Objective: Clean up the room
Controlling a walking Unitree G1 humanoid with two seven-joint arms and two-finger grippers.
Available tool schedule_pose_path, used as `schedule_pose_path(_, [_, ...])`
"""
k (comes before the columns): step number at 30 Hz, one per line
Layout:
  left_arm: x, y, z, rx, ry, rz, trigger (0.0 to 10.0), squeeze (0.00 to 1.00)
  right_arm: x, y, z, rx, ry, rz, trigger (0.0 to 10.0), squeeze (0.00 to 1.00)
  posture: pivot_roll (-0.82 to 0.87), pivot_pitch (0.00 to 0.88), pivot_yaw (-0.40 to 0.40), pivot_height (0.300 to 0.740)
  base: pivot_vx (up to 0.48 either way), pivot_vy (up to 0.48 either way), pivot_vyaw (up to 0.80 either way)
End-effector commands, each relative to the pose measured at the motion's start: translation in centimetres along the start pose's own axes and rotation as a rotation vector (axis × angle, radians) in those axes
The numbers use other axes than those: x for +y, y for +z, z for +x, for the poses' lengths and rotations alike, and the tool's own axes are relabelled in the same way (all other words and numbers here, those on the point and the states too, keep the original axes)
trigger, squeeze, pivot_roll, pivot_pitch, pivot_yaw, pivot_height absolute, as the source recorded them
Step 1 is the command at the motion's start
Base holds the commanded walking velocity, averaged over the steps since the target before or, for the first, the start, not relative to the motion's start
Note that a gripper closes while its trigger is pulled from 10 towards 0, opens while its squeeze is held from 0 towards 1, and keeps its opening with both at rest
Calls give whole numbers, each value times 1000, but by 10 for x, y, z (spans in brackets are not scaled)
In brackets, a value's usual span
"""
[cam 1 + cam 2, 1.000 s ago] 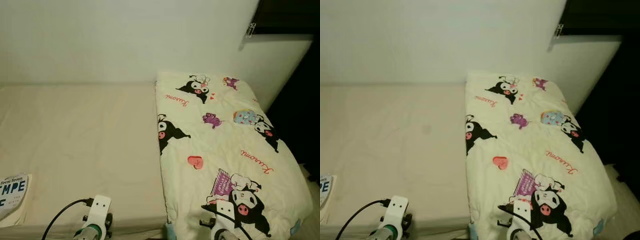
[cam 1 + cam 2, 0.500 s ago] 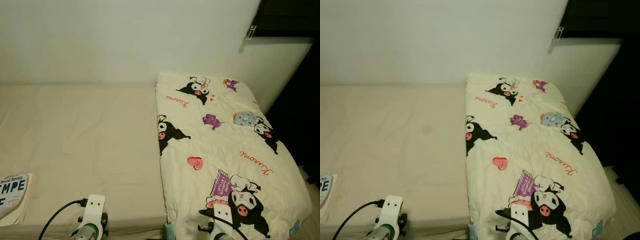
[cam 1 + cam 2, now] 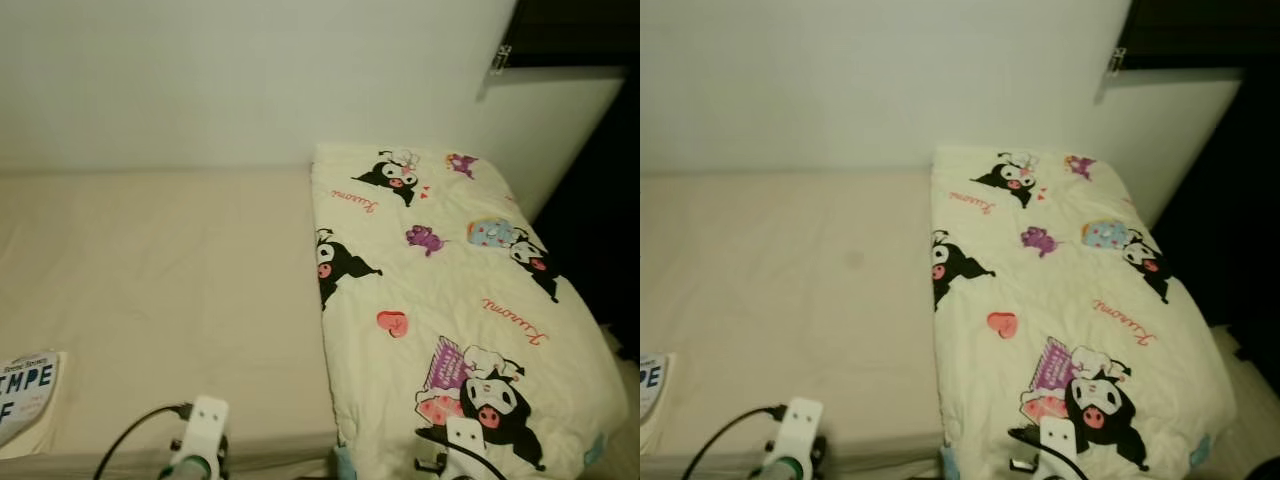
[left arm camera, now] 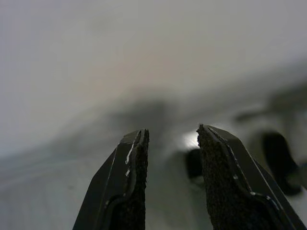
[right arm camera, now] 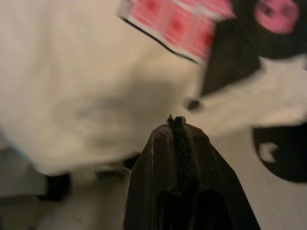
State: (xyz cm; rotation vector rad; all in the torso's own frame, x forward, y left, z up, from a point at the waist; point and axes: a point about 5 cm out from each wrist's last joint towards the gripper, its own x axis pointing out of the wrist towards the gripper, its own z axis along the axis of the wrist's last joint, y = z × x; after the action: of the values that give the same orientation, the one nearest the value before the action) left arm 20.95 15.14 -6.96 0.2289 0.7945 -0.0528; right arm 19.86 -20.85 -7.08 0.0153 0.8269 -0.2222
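Cream folded quilt printed with black-and-white cartoon figures, purple and red motifs (image 3: 440, 300): laid flat over the right end of the beige-sheeted bed (image 3: 160, 280), running from the wall-side edge to the near edge. Paperback book with blue lettering (image 3: 25, 395): at the bed's near left corner. Left gripper (image 4: 170, 182): black fingers parted, holding nothing. Right gripper (image 5: 175, 122): fingers pressed together, empty, just above the quilt's near end.

Folded quilt (image 3: 450, 300) on the bed's (image 3: 170, 280) right end, book (image 3: 25, 395) at left front edge, wall (image 3: 250, 80) behind.
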Motion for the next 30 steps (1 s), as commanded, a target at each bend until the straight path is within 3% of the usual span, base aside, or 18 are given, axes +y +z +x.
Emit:
schedule_pose_path(1, [0, -6, -2, 0, 16, 21, 10000, 0, -2, -4, -1, 8, 7, -20, 10000, 0, -87, 44, 27, 740, 0, 0, 0])
schedule_pose_path(3, [1, -7, -3, -2, 25, 16, 10000, 0, -2, -5, -1, 11, 8, -28, 10000, 0, -87, 44, 27, 740, 0, 0, 0])
schedule_pose_path(5, [18, -12, -4, 3, 130, -56, 10000, 0, -7, 0, 0, -4, -13, -15, 10000, 0, -91, 27, 53, 740, 0, 0, 0])
schedule_pose_path(8, [29, -12, -4, 6, 161, -64, 10000, 0, -9, 6, 1, -19, -28, 26, 10000, 0, -60, 21, 55, 740, 0, 0, 0])
schedule_pose_path(13, [41, -5, -2, -21, 155, -22, 10000, 0, 8, 2, 1, 5, 19, -44, 10000, 0, -17, 0, 68, 740, 0, 0, 0])
schedule_pose_path(17, [59, 6, -4, -123, 216, -57, 10000, 0, 27, -3, 0, 47, 70, -119, 10000, 0, -49, 0, 107, 740, 0, 0, 0])
schedule_pose_path(23, [66, 3, -5, -119, 198, -41, 10000, 0, 44, -6, -2, 74, 143, -21, 10000, 0, -13, 8, 82, 740, 0, 0, 0])
schedule_pose_path(30, [62, -10, -7, -66, 192, -66, 10000, 0, 43, -8, -2, 76, 159, -110, 10000, 0, -37, 0, 107, 740, 0, 0, 0])
